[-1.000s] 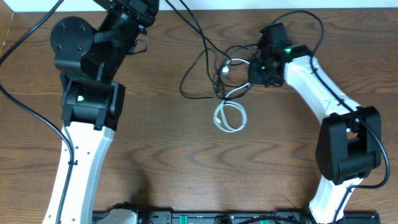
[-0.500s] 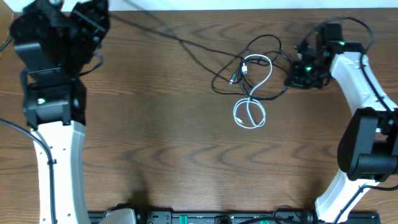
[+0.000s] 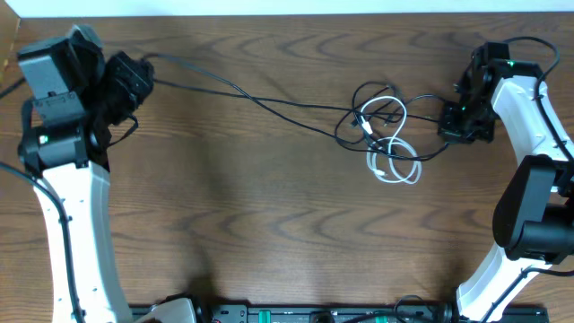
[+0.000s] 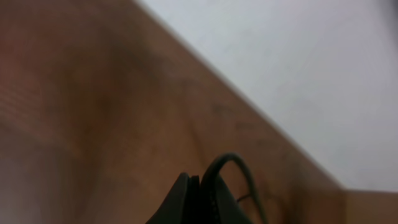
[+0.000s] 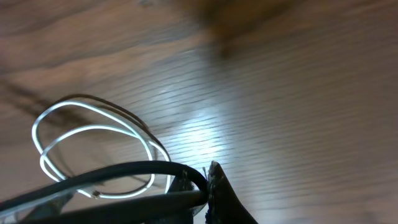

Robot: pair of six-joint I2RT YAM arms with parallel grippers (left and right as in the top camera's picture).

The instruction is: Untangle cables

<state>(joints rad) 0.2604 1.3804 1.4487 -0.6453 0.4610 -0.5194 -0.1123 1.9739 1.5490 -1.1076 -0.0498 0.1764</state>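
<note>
Black cable (image 3: 269,102) runs in a long, nearly straight line across the far half of the wooden table (image 3: 269,233), from the far left corner to a tangle right of centre. There it curls into several loose loops that cross over and through the white cable (image 3: 376,164). The white cable lies partly as a coil at the near side of the tangle and partly as 1 loop rising toward the far side, inside the black loops.

The left gripper (image 3: 143,70) sits at the far left, raised and pointing right. In the left wrist view its 2 fingers (image 4: 200,193) are pressed together, with the black cable (image 4: 227,158) arching up out from between them, so it has that cable pinched.

The right gripper (image 3: 448,121) is at the far right, just beside the tangle and pointing straight down. In the right wrist view its claw (image 5: 208,186) is closed down on a black strand (image 5: 124,171) that leads off to the left. The white loops (image 5: 93,128) lie on the wood just beyond, apart from the fingers.
</note>
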